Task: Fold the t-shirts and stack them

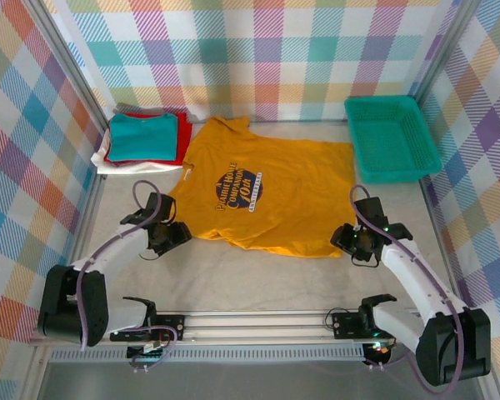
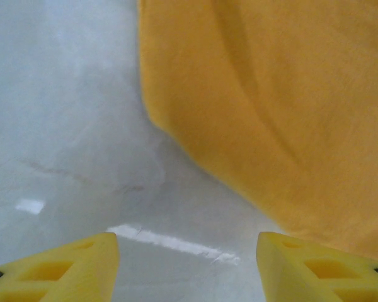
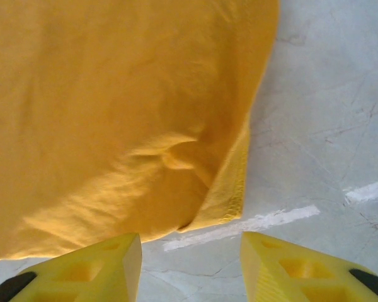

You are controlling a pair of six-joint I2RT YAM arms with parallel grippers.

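Observation:
A mustard-yellow t-shirt point(image 1: 262, 187) with a dark round chest print lies spread flat in the middle of the table. My left gripper point(image 1: 177, 234) hovers at its near left edge, open, with bare table between its yellow fingers point(image 2: 75, 264); the yellow cloth point(image 2: 277, 113) lies just ahead to the right. My right gripper point(image 1: 342, 240) is at the shirt's near right corner, open and holding nothing; the hemmed corner point(image 3: 227, 204) rests just past its fingertips. Folded t-shirts are stacked at the back left, teal point(image 1: 142, 136) on top of red point(image 1: 182, 137) and white point(image 1: 117, 167).
A green mesh basket point(image 1: 392, 137) stands at the back right. Checked fabric walls close in the table on three sides. A metal rail point(image 1: 258, 321) with the arm bases runs along the near edge. White tape marks point(image 3: 252, 223) lie on the grey table.

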